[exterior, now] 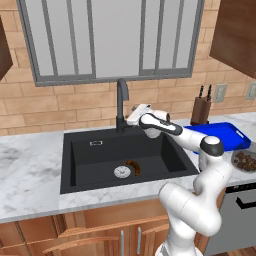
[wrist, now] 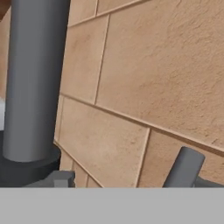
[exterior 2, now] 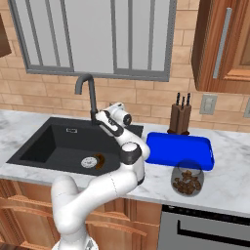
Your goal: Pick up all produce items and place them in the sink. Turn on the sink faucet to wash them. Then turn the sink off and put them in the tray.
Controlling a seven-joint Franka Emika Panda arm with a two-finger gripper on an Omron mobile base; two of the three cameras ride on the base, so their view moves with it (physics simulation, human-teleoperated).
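Black faucet (exterior: pixel 121 102) beside gripper (exterior: pixel 131 118); banana (exterior: pixel 134 167) in sink (exterior: pixel 80 165).

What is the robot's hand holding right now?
Nothing. The two-finger gripper is empty beside the tall black gooseneck faucet; the brown curved produce piece lies in the sink.

No readable text, labels, brands or numbers on anything in view.

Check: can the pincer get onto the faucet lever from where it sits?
Probably yes. The pincer sits at the base of the faucet behind the sink, jaws apart, with the thin lever just ahead and nothing seen between them.
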